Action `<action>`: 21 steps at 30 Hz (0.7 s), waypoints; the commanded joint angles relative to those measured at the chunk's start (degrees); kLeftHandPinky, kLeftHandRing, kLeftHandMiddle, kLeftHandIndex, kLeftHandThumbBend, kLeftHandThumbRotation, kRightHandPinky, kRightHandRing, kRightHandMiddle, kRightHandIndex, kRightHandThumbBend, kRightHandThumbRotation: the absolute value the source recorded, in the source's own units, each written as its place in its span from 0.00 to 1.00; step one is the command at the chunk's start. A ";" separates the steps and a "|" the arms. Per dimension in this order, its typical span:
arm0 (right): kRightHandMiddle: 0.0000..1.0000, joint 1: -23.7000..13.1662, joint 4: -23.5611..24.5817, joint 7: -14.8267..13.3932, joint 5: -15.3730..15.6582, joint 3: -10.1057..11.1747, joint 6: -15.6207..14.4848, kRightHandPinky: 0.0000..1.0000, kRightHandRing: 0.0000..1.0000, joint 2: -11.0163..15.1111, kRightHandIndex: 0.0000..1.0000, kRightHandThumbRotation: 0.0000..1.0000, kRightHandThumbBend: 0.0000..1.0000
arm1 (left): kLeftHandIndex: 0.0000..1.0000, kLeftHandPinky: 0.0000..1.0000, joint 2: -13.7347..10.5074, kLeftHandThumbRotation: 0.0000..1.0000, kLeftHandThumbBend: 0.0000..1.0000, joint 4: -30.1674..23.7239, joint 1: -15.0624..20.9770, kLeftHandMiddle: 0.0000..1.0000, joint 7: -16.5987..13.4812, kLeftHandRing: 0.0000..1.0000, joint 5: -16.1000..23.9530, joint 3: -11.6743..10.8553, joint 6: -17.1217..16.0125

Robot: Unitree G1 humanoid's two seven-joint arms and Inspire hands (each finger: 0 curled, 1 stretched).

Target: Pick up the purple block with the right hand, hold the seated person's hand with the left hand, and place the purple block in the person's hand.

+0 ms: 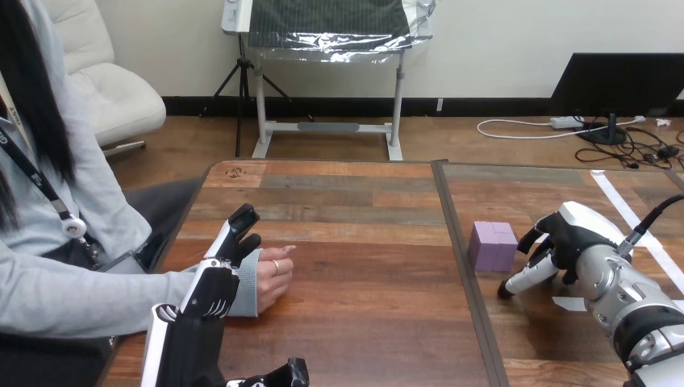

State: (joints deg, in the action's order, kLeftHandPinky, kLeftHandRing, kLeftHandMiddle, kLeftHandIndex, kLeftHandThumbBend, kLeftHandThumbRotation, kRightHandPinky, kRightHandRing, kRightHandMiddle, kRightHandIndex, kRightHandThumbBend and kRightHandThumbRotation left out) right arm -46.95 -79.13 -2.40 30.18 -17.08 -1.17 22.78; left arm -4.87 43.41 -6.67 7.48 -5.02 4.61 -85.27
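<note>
The purple block [494, 245] sits on the right part of the table [363, 242], just past the seam. My right hand [565, 235] hovers close to the block's right side, fingers relaxed and apart, one fingertip [506, 290] down near the tabletop; nothing is between them. The person's hand [274, 276] rests on the table at the left, loosely curled with its grey cuff [247, 287] behind it. My left hand [211, 290] is held well above the table, nearer me than that cuff, with its fingers [242, 222] straight, pointing away from me, and the thumb [284, 375] spread low; it is not curled round the wrist.
A dark seam [461, 258] splits the tabletop into two boards. White tape strips [637, 227] run across the right board behind my right hand. The person's forearm [81, 294] reaches in across the left edge.
</note>
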 commanded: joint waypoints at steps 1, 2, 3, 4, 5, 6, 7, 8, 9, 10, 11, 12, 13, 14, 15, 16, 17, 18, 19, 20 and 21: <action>0.69 -4.08 1.18 1.38 0.41 -0.50 -0.49 0.45 0.61 0.42 0.73 0.19 0.93 | 0.89 0.89 -0.37 0.55 1.00 -1.72 2.53 0.94 0.41 0.94 -0.70 0.65 -0.17; 0.70 -4.15 1.20 1.56 0.33 -0.41 -0.50 0.45 0.62 0.40 0.74 0.20 0.93 | 0.89 0.89 -0.26 0.55 1.00 -1.64 2.57 0.94 0.38 0.94 -0.49 0.36 -0.30; 0.70 -4.20 1.21 1.67 0.29 -0.35 -0.51 0.45 0.62 0.38 0.75 0.21 0.93 | 0.89 0.89 -0.19 0.56 1.00 -1.57 2.60 0.94 0.37 0.94 -0.36 0.16 -0.39; 0.70 -4.30 1.23 1.89 0.21 -0.28 -0.51 0.46 0.63 0.35 0.75 0.22 0.94 | 0.89 0.89 -0.18 0.56 1.00 -1.42 2.71 0.94 0.40 0.94 -0.18 -0.02 -0.57; 0.71 -4.36 1.24 2.02 0.17 -0.25 -0.52 0.46 0.63 0.33 0.76 0.22 0.94 | 0.89 0.89 -0.20 0.56 1.00 -1.33 2.77 0.94 0.43 0.94 -0.10 -0.08 -0.67; 0.72 -4.40 1.25 2.11 0.15 -0.22 -0.52 0.47 0.64 0.32 0.76 0.24 0.94 | 0.89 0.89 -0.21 0.56 1.00 -1.26 2.82 0.94 0.46 0.94 -0.03 -0.14 -0.74; 0.72 -4.44 1.29 2.24 -0.07 -0.02 -0.35 0.47 0.64 0.31 0.76 0.24 0.94 | 0.89 0.88 -0.26 0.57 1.00 -1.28 2.84 0.94 0.51 0.94 -0.10 -0.04 -0.75; 0.71 -4.45 1.31 2.31 -0.21 0.13 -0.22 0.46 0.64 0.31 0.77 0.24 0.95 | 0.89 0.88 -0.29 0.57 1.00 -1.31 2.84 0.94 0.54 0.94 -0.18 0.05 -0.73; 0.71 -4.46 1.33 2.37 -0.32 0.23 -0.14 0.46 0.64 0.31 0.77 0.24 0.95 | 0.89 0.88 -0.31 0.57 1.00 -1.33 2.84 0.94 0.57 0.94 -0.23 0.10 -0.72; 0.71 -4.55 1.33 2.51 -0.55 0.45 -0.16 0.46 0.64 0.22 0.77 0.24 0.95 | 0.89 0.88 -0.35 0.57 1.00 -1.35 2.86 0.94 0.60 0.94 -0.03 -0.12 -0.81; 0.71 -4.61 1.33 2.61 -0.70 0.58 -0.21 0.46 0.64 0.16 0.77 0.25 0.95 | 0.89 0.88 -0.37 0.57 1.00 -1.36 2.88 0.94 0.62 0.94 0.15 -0.32 -0.88; 0.71 -4.65 1.33 2.67 -0.80 0.66 -0.24 0.46 0.64 0.12 0.77 0.25 0.96 | 0.89 0.88 -0.38 0.57 1.00 -1.37 2.89 0.94 0.64 0.94 0.26 -0.45 -0.93; 0.71 -4.82 1.37 2.79 -0.92 0.74 -0.35 0.47 0.64 -0.01 0.78 0.25 0.96 | 0.89 0.88 -0.33 0.57 1.00 -1.44 2.85 0.94 0.62 0.93 0.56 -0.81 -0.89; 0.72 -4.93 1.41 2.86 -0.98 0.77 -0.43 0.47 0.65 -0.09 0.78 0.26 0.96 | 0.89 0.87 -0.28 0.57 1.00 -1.49 2.82 0.94 0.62 0.93 0.73 -1.04 -0.85; 0.73 -5.01 1.44 2.91 -1.03 0.78 -0.48 0.48 0.66 -0.14 0.79 0.26 0.96 | 0.89 0.87 -0.23 0.57 1.00 -1.52 2.80 0.94 0.63 0.93 0.86 -1.21 -0.81; 0.73 -5.04 1.38 2.90 -0.98 0.72 -0.44 0.48 0.66 -0.16 0.79 0.26 0.96 | 0.89 0.87 -0.39 0.57 1.00 -1.50 2.86 0.94 0.72 0.93 0.36 -0.72 -0.84; 0.74 -5.04 1.33 2.89 -0.94 0.67 -0.39 0.50 0.68 -0.16 0.81 0.27 0.96 | 0.89 0.87 -0.51 0.56 1.00 -1.47 2.91 0.94 0.79 0.93 -0.03 -0.32 -0.87; 0.75 -5.03 1.30 2.88 -0.91 0.63 -0.37 0.51 0.68 -0.15 0.81 0.27 0.96 | 0.89 0.87 -0.59 0.56 1.00 -1.45 2.94 0.94 0.85 0.93 -0.30 -0.06 -0.89; 0.75 -5.08 1.30 3.00 -1.02 0.72 -0.26 0.52 0.69 -0.15 0.82 0.27 0.96 | 0.89 0.87 -0.73 0.56 1.00 -1.66 2.86 0.94 0.96 0.93 -0.71 0.37 -0.60; 0.77 -5.11 1.31 3.10 -1.11 0.79 -0.19 0.53 0.70 -0.15 0.82 0.28 0.95 | 0.89 0.87 -0.81 0.56 1.00 -1.83 2.79 0.94 1.03 0.93 -0.93 0.59 -0.38; 0.77 -5.13 1.31 3.17 -1.18 0.84 -0.14 0.55 0.71 -0.15 0.83 0.28 0.95 | 0.89 0.87 -0.86 0.55 1.00 -1.94 2.74 0.94 1.10 0.94 -1.11 0.76 -0.23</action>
State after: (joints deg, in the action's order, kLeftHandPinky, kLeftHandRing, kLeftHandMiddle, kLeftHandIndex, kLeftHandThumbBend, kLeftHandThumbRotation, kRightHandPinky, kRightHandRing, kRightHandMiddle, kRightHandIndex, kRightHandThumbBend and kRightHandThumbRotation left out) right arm -47.74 -79.09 -0.02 29.62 -16.90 -1.75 22.92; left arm -4.99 43.41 -6.65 8.25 -4.99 4.25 -85.21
